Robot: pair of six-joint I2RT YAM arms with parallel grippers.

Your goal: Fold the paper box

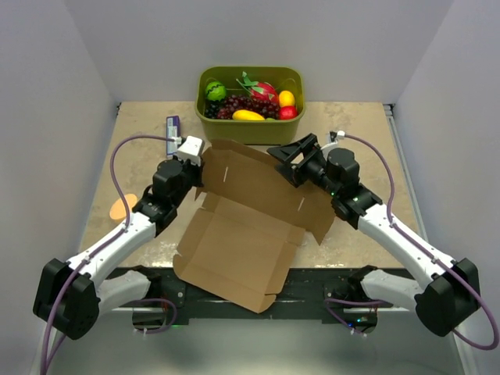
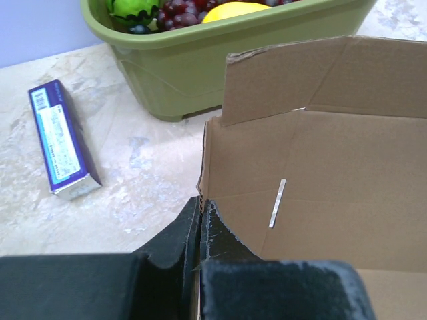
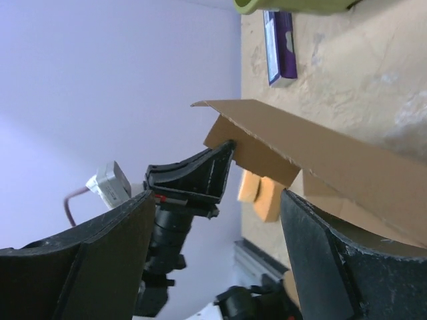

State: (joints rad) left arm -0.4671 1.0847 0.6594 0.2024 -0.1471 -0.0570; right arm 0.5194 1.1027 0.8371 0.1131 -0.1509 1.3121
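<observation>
Brown cardboard paper box [image 1: 238, 234] is spread at the centre of the table [image 1: 141, 137], rear panel raised, with the olive-green fruit tub [image 1: 250, 131] at its 12 o'clock. Its 10 o'clock wall edge is pinched by the closed left gripper [image 1: 197, 166]. The right gripper [image 1: 281, 164], jaws spread wide, is held at 2 o'clock, empty.

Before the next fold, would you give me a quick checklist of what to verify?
1. Left gripper shut on the paper box's far-left corner: ok.
2. Right gripper open: ok.
3. Right gripper touching the paper box: cannot tell.
4. Paper box wholly on the table: not ok, near flap overhangs the edge.
5. Purple carton apart from the paper box: ok.
</observation>
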